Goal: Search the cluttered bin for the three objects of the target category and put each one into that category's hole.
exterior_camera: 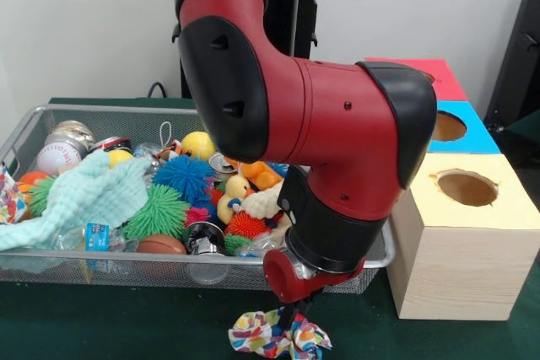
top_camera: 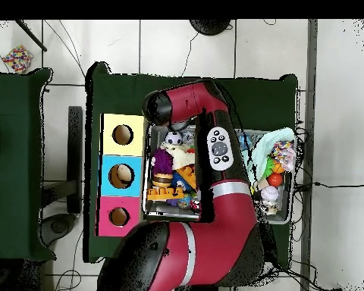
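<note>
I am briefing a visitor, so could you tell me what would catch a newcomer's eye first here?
The big red arm fills the middle of the front view, its gripper down at a dotted cloth on the green table in front of the wire bin. Beside the bin stands the yellow-topped box with its hole.

Evenly lit by soft indoor light, no hard glare. Faint shadow under the wire-mesh bin (exterior_camera: 51,271) and beside the yellow-topped box (exterior_camera: 460,246). Slightly soft focus on the arm (exterior_camera: 321,124) in front. From overhead, bright white floor tiles (top_camera: 162,42), dark green tabletop (top_camera: 268,87).
</note>
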Available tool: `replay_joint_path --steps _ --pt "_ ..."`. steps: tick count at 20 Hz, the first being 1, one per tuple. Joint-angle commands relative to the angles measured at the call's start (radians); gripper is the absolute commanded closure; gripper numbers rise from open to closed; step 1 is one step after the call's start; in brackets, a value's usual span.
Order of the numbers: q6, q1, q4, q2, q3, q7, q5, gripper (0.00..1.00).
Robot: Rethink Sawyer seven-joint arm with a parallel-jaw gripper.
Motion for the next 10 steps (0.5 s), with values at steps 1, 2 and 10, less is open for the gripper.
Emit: replay_joint_path --steps 1,2,10 --pt "0.023 0.0 0.028 0.05 0.005 -0.195 -0.041 1.0" --pt "0.018 -0.002 0.032 0.047 0.008 -0.198 -0.038 1.0" --pt "-0.029 -0.063 0.279 -0.17 0.055 -0.215 0.073 1.0"
